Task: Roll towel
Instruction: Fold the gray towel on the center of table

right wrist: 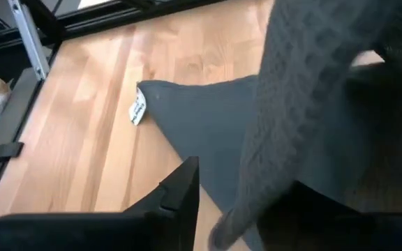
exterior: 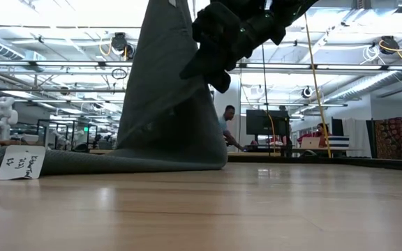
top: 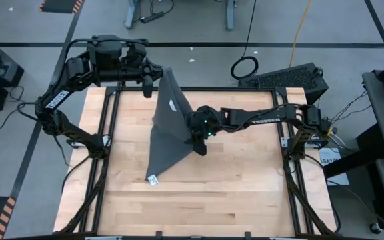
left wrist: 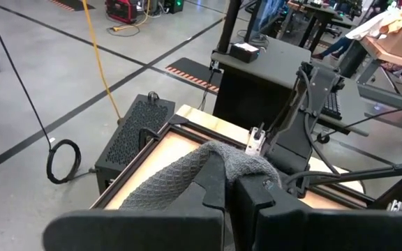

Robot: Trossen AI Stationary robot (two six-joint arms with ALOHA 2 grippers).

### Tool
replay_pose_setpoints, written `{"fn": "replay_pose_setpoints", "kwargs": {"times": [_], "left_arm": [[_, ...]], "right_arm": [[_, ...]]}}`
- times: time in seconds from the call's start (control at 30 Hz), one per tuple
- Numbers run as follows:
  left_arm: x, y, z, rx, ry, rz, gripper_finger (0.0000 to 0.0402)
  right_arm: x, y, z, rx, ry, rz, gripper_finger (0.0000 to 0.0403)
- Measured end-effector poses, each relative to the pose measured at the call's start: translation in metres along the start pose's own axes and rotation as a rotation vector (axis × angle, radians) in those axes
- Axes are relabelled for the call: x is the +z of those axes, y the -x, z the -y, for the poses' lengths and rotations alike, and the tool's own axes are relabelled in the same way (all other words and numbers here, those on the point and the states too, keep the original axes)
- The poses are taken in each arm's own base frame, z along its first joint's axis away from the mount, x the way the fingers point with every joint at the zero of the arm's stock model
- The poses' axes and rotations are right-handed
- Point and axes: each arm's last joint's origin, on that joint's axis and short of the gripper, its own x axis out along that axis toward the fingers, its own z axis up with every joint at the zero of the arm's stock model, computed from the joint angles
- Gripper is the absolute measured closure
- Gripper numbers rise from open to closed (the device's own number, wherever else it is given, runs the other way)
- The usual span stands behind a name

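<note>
The left gripper (top: 153,85) is clamped shut on an upper corner of the towel (top: 171,127), holding it high above the far edge of the wooden table (top: 232,180). In the left wrist view the two dark fingers (left wrist: 211,185) press together with grey waffle-weave cloth bunched between and over them.

The right gripper (top: 199,143) is near the middle of the table, at the towel's right edge. Its fingers stand a narrow way apart with the cloth hanging between them in the right wrist view; whether they actually pinch it, I cannot tell. One dark finger (right wrist: 180,185) shows beside the hanging fold.

The towel is dark grey. It rises in a tall tent shape from the table up to the left gripper, and its lower part lies flat on the wood, tapering to a corner nearer the front. A small white tag (top: 153,180) with handwriting lies at that corner, touching the table.

In the low view, a person (exterior: 226,127) sits far behind the table, by a dark monitor (exterior: 265,123).
</note>
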Motion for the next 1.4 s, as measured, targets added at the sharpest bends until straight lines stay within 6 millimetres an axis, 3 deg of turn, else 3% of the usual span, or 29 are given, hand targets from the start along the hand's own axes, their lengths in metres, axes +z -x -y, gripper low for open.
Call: {"fn": "replay_pose_setpoints", "kwargs": {"times": [0.23,0.5,0.63,0.8,1.0,1.2,1.4], "left_arm": [[0.0,0.0,0.0,0.0,0.0,0.0,0.04],[0.0,0.0,0.0,0.001,0.0,0.0,0.04],[0.0,0.0,0.0,0.0,-0.018,-0.001,0.04],[0.009,0.0,0.002,-0.015,-0.046,0.09,0.04],[0.032,0.005,0.006,-0.033,-0.121,0.34,0.04],[0.05,0.009,0.006,0.078,-0.127,0.565,0.04],[0.066,0.018,0.01,0.041,-0.113,0.768,0.04]], "right_arm": [[-0.006,-0.001,-0.003,-0.028,0.001,-0.06,0.0309],[-0.007,-0.001,-0.001,-0.056,-0.015,-0.06,0.0394],[-0.007,0.012,-0.002,-0.074,-0.058,-0.157,0.0398],[0.028,0.069,-0.015,-0.196,-0.009,-0.251,0.0401],[0.086,0.15,-0.033,-0.494,0.054,-0.171,0.0402],[0.136,0.229,-0.035,-0.737,-0.012,0.144,0.0402],[0.164,0.303,-0.042,-0.805,-0.063,0.496,0.0403]]}}
